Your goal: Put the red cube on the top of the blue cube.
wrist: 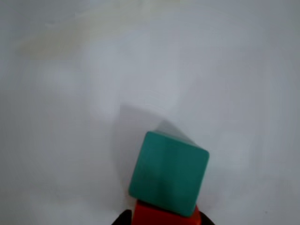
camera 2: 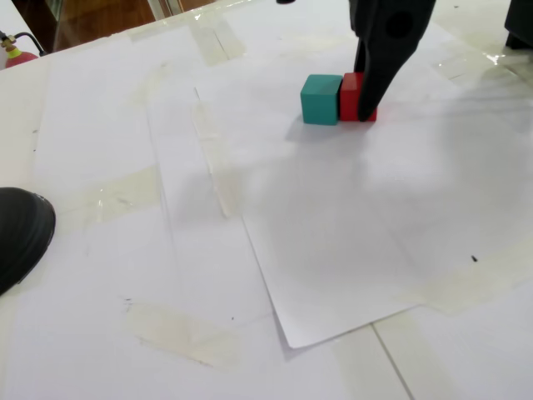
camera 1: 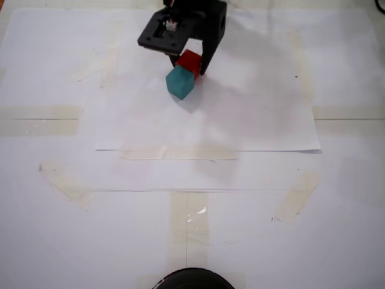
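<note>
The table (camera 1: 48,241) is seen to be covered with white paper sheets held down by strips of clear tape (camera 1: 187,220). A dark rounded object (camera 2: 21,233) is noted at the left edge in a fixed view, well apart from the cubes; a further small red item at the top left corner of that view cannot be identified. The red cube (camera 1: 189,62) and the blue cube (camera 1: 180,82) are found resting on the paper side by side, faces touching, both flat on the table and neither stacked. In the other fixed view the pair is seen as blue cube (camera 2: 321,99) on the left and red cube (camera 2: 350,97) on the right. No long axis is presented by either cube; in the overhead-like fixed view both are turned diagonally to the paper edges. The gripper (camera 1: 187,65) is positioned over the red cube, with one dark finger (camera 2: 375,83) seen down against its outer side. The fingers appear set around the red cube, but whether it is actually clamped cannot be told. In the wrist view the blue cube (wrist: 168,178) lies directly ahead of the red cube (wrist: 164,216), blocking the space in front.
</note>
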